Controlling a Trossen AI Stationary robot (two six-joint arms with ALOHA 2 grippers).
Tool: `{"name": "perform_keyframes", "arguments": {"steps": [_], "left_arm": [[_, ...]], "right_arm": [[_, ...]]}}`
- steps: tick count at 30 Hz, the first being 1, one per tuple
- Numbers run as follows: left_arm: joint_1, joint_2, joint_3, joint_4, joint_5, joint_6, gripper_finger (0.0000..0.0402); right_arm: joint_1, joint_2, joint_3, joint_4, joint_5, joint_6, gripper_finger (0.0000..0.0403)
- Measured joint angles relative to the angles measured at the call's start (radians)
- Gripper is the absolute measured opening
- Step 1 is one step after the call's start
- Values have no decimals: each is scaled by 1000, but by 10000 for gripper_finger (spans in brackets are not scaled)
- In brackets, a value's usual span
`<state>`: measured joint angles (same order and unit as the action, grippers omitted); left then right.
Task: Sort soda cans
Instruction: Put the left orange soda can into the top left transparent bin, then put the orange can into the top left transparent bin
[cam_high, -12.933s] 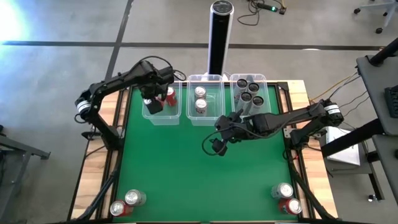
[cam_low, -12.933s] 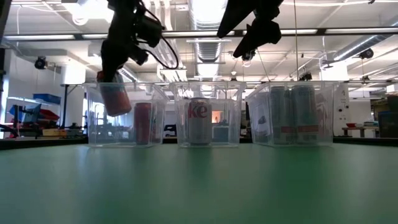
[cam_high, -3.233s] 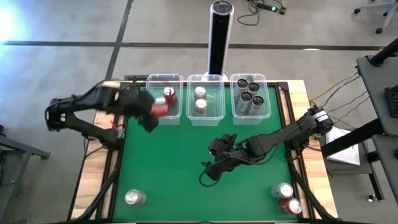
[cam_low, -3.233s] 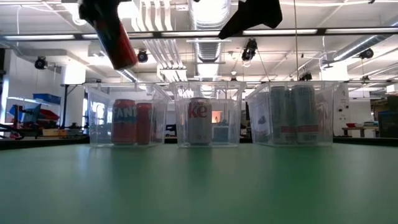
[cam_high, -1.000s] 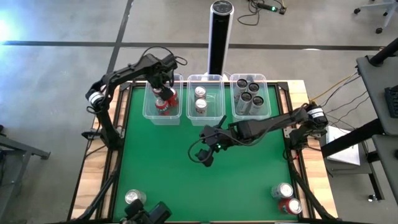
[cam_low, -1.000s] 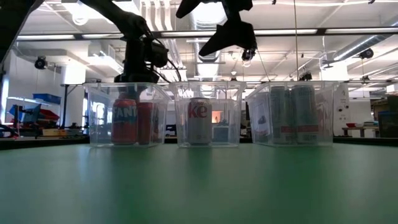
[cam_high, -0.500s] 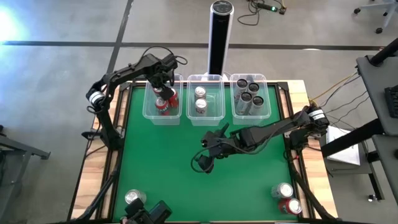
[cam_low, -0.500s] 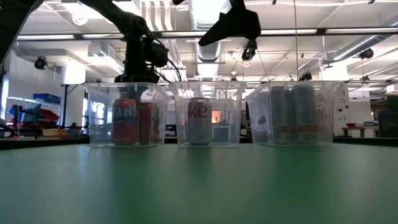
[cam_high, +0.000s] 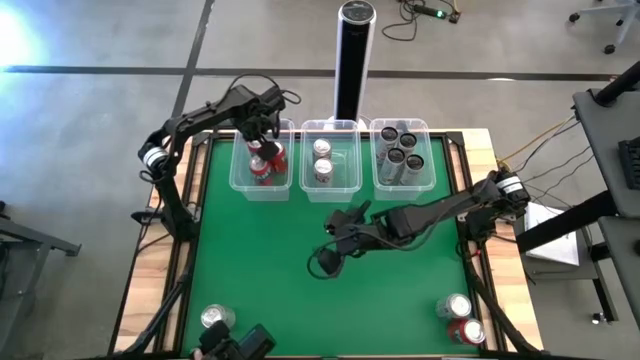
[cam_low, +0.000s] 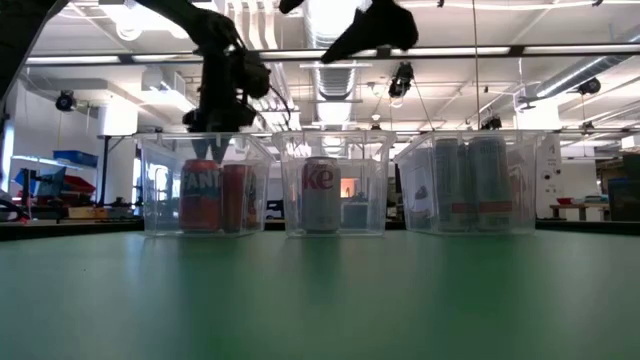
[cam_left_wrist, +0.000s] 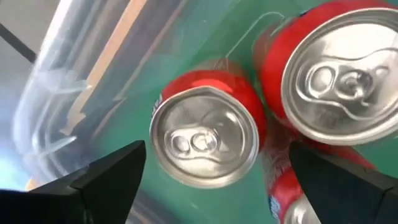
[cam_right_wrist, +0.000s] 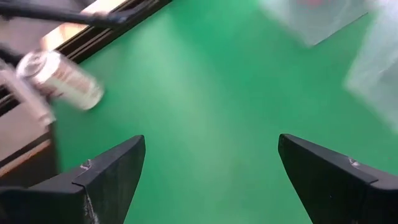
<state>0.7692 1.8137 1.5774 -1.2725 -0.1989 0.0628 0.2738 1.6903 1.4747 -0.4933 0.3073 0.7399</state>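
Three red soda cans (cam_high: 264, 165) stand upright in the left clear tub (cam_high: 240, 180). My left gripper (cam_left_wrist: 214, 180) hangs open just above them, one finger on either side of one red can's top (cam_left_wrist: 203, 138), touching nothing. The middle tub holds two silver cans (cam_high: 322, 160), and the right tub holds several dark cans (cam_high: 400, 150). My right gripper (cam_high: 328, 262) hovers open over the middle of the green table with nothing between its fingers. One silver can (cam_high: 217, 318) stands near the front left corner. A silver can (cam_high: 457, 306) and a red can (cam_high: 468, 331) stand at the front right.
A tall black post (cam_high: 354, 60) stands behind the tubs. A dark object (cam_high: 243, 345) sits at the table's near edge beside the front left can. The green mat (cam_high: 400, 300) between the tubs and the front cans is bare.
My right gripper has drifted a little toward the table's near edge, still open. My left gripper stays open over the red cans in the left tub.
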Motion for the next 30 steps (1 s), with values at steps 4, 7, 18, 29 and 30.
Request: {"name": "perform_keyframes", "arguments": {"steps": [4,7,18,29,30], "left_arm": [[-7,-14,109,-76,0,-54,372],[-21,-50,214,-103,2,-82,366],[-264,-363,356,51,92,-259,361],[-1025,-717,-112,536,-284,-409,361],[-1093,-732,-165,601,-335,-393,361]], "right_arm": [[16,-22,35,-2,216,-109,364],[16,-38,76,1,339,-226,364],[-33,-39,173,-10,405,-767,364],[24,-54,478,-844,261,-166,364],[48,-54,487,-905,220,-94,364]]}}
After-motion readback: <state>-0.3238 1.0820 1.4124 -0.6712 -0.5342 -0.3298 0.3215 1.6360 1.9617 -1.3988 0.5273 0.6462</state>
